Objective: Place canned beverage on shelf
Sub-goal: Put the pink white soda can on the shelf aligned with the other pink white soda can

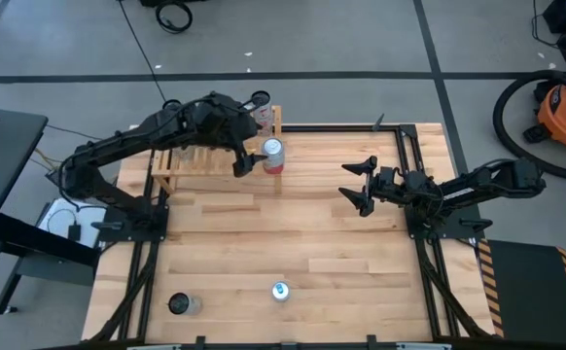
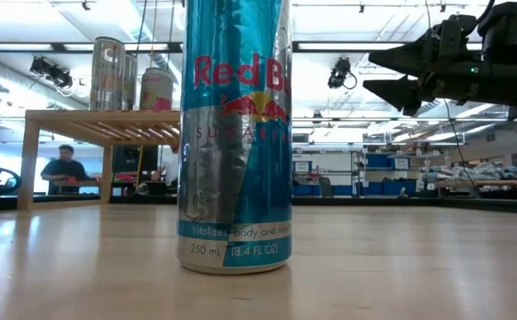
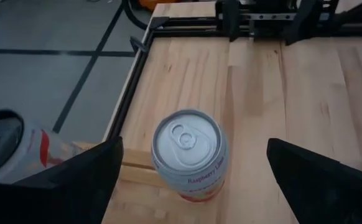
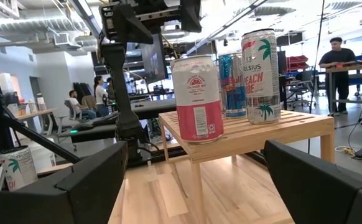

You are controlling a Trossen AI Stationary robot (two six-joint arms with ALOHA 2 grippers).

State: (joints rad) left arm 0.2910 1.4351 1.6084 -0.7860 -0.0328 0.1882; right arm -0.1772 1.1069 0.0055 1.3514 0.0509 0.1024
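Observation:
A pink-and-white can (image 4: pixel 196 99) stands upright on the right end of the pale slatted shelf (image 1: pixel 200 156), and also shows in the high view (image 1: pixel 273 154) and left wrist view (image 3: pixel 190 152). My left gripper (image 1: pixel 252 136) is open over the shelf's right end. Its fingers (image 3: pixel 75 180) stand wide on either side of the can without touching it. A Red Bull can (image 4: pixel 232 84) and a Celsius can (image 4: pixel 260 74) stand on the shelf behind it. My right gripper (image 1: pixel 361 185) is open and empty above the table's right half.
A blue Red Bull can (image 1: pixel 280 291) stands upright near the table's front edge and fills the low view (image 2: pixel 234 133). Another can (image 1: pixel 181 304) stands at the front left. People sit and stand in the room beyond the table (image 2: pixel 63 164).

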